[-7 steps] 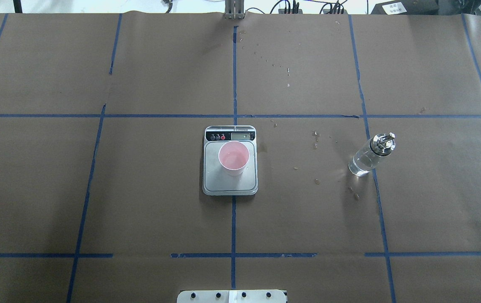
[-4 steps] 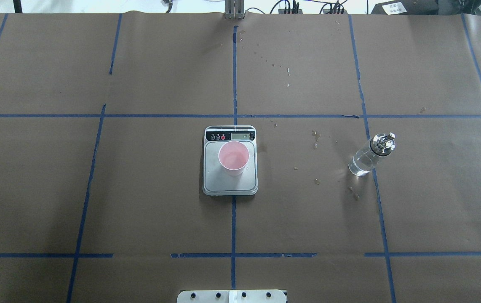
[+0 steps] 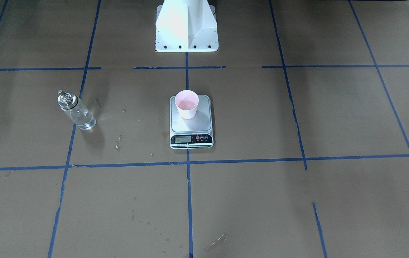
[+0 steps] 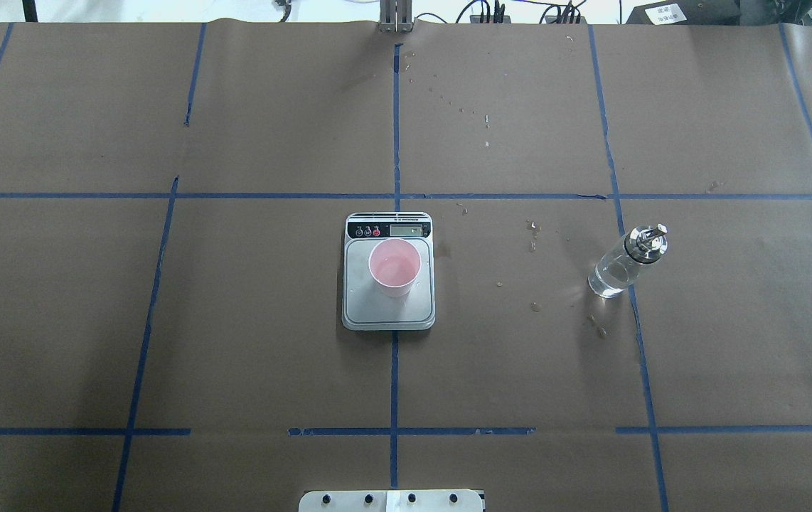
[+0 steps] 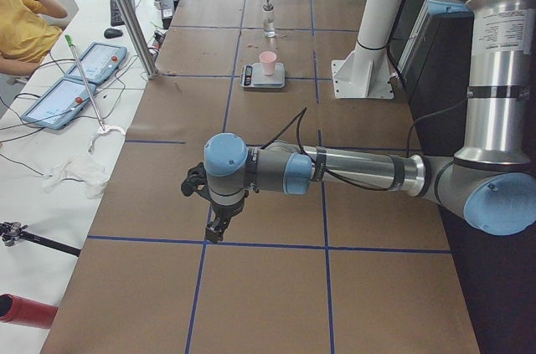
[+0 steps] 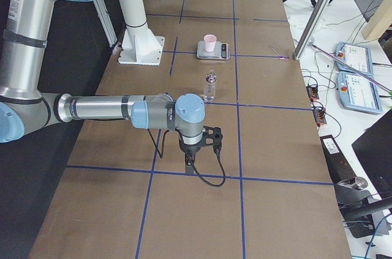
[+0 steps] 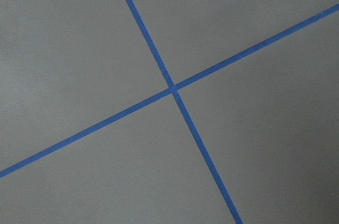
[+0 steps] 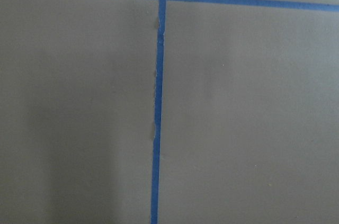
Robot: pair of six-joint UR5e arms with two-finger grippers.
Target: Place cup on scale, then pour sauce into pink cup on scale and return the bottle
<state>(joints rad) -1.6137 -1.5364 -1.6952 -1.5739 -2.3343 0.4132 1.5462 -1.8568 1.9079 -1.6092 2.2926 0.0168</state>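
Standing on the scale, the pink cup holds a little clear sauce, while the partly full glass bottle stands well apart, the display too small to read — for the left gripper and the right gripper I cannot tell whether spread.

Brown paper-covered surface, blue tape grid across it, with small wet spots right of centre. Off to one side: aluminium post, two teach pendants, cables, and a person in yellow.
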